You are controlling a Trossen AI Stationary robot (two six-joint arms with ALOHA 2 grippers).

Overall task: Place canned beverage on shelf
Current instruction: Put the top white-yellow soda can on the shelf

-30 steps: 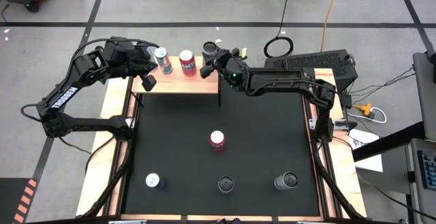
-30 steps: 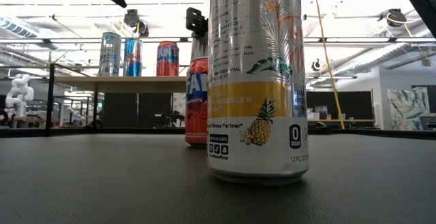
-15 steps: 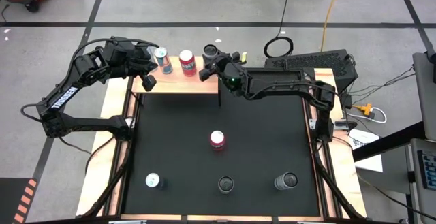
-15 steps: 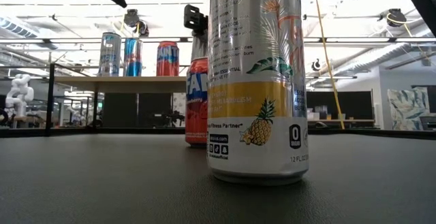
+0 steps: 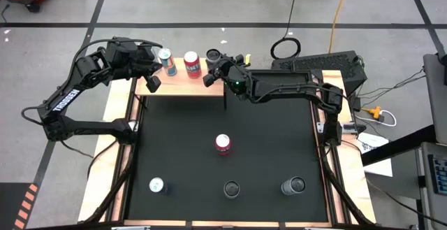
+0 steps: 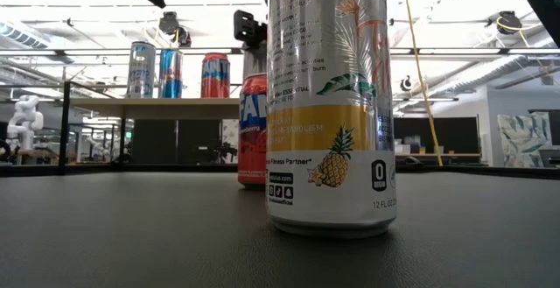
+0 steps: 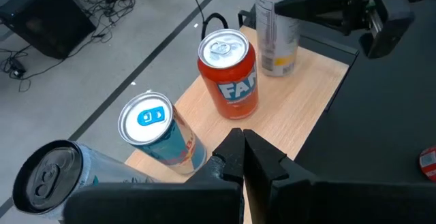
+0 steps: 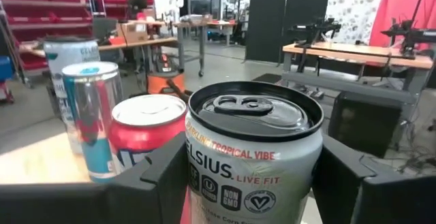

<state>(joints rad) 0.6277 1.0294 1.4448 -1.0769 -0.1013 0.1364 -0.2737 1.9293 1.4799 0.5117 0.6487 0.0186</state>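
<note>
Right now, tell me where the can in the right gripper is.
In the high view, the silver can sits in the right gripper at the shelf's right end, just right of the red can.

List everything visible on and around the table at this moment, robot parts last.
Shelf: one, pale wood, at the mat's far edge.
Cans on shelf: three standing free, silver, blue-and-silver, red.
Celsius can: one, silver, at the shelf's right end, between the right end effector's fingers.
Cans on mat: four; red one at centre, three along the near edge, the left one silver-topped, the other two dark-topped.
Mat: one, black, covering the table.
Left end effector: shut, empty, above the shelf's left part.
Right end effector: shut on the Celsius can.
</note>
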